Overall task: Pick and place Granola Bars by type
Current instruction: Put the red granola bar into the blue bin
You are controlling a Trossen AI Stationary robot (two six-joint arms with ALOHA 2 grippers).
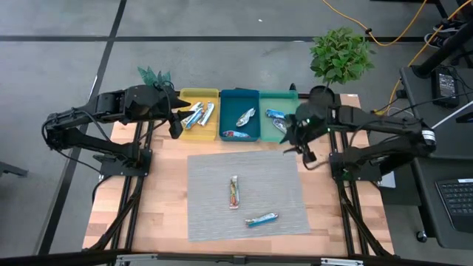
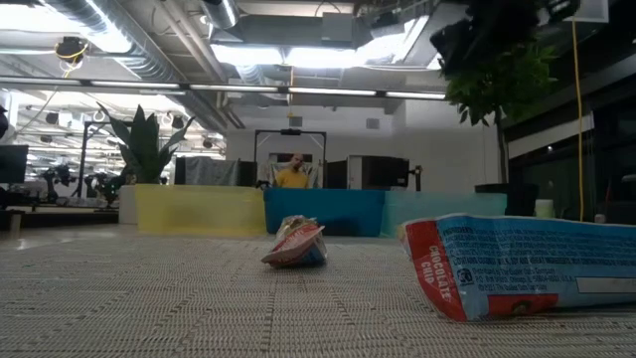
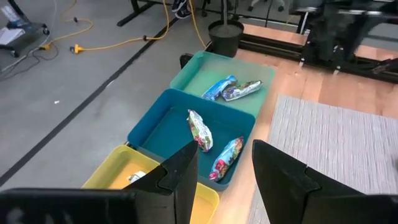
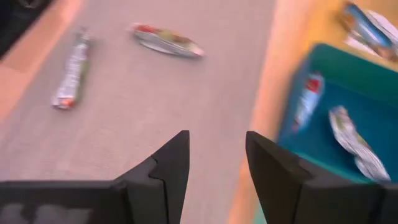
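Observation:
Two granola bars lie on the grey mat (image 1: 247,193): a red-orange multicoloured one (image 1: 233,191) (image 2: 296,244) and a blue one (image 1: 261,219) (image 2: 517,267). More bars lie in the yellow tray (image 1: 186,131), the blue tray (image 1: 226,111) and the teal tray (image 1: 267,135) along the far edge. My left gripper (image 1: 175,127) (image 3: 225,165) hovers open at the yellow tray's near left corner. My right gripper (image 1: 303,151) (image 4: 217,149) hovers open over the mat's far right corner, beside the teal tray. Neither has anything between its fingers.
A potted plant (image 1: 338,55) stands behind the teal tray at the far right. Bare wood (image 1: 148,199) flanks the mat on both sides. Both arm bases sit at the table's left and right edges.

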